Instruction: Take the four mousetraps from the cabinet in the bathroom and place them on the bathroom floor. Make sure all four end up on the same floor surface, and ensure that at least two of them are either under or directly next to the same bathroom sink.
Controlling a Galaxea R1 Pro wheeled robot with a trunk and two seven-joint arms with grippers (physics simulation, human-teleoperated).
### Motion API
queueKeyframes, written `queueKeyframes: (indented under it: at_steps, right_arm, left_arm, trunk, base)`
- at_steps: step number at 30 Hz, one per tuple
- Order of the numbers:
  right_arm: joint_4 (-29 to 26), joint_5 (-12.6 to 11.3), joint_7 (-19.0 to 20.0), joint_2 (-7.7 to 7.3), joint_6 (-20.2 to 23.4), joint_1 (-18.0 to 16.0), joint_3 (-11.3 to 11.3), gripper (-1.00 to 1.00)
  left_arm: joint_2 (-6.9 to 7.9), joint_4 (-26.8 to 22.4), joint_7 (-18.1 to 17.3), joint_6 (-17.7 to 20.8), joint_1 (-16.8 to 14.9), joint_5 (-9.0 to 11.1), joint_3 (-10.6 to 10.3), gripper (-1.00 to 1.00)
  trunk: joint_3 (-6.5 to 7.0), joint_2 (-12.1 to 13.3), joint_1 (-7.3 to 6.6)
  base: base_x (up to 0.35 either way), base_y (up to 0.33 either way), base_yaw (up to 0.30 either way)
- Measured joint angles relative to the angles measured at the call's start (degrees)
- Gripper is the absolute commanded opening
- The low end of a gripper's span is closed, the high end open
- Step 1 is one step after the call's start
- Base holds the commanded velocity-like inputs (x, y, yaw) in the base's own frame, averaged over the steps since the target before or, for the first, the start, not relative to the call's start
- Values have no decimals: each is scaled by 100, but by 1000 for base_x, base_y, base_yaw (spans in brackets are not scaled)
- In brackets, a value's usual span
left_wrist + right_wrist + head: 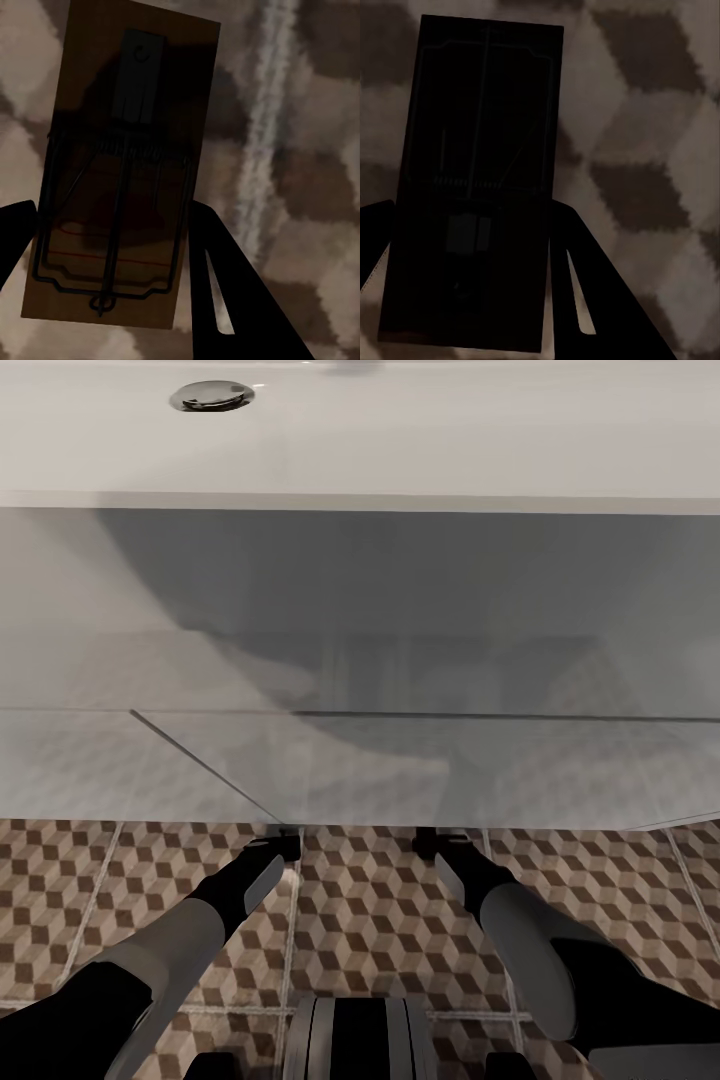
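I have a mousetrap (120, 172) clamped in my left claw (112, 247) and another (472, 187) in my right (472, 247) — each running lengthwise out past the fingertips, floor (380, 900) just beyond.

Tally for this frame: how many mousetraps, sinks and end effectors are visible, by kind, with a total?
Mousetraps: 2, one at the left end effector (mousetrap), one at the right end effector (mousetrap)
Sink: 1
End effectors: 2
Total: 5

White vanity (360, 660) blocks ahead; tiled floor (370, 900) open.
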Motion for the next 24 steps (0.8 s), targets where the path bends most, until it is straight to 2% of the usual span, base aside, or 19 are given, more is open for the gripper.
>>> queueKeyframes:
  at_steps: [24]
  right_arm:
    - [0,14,8,8,-9,-201,13,-100]
  left_arm:
    - [-8,0,4,-9,0,-8,7,-100]
  trunk:
    - [0,0,0]
  base:
    - [0,0,0]
